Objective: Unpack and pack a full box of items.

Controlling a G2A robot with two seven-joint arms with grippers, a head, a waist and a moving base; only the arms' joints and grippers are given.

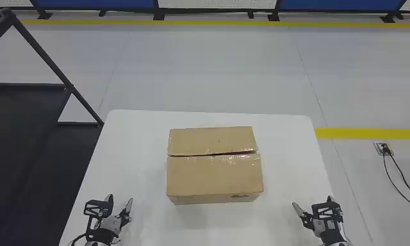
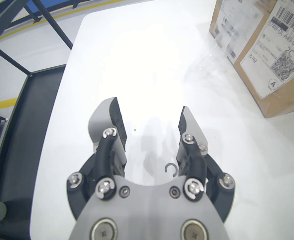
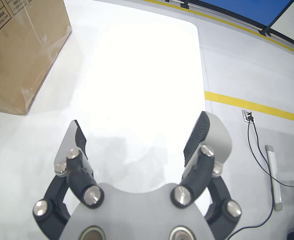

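The cardboard box [image 1: 214, 164] is set at the middle of the white table [image 1: 134, 156], its top flaps closed, with a seam [image 1: 214, 154] under clear tape across the lid. The left tool [image 2: 149, 106] is held partly open over the near left corner of the table. The right tool [image 3: 139, 118] is fully open at the near right corner. Nothing is gripped, and both are well apart from the box. If one flap is pulled alone, the box could be dragged or tipped on the smooth table, since the tape may resist.
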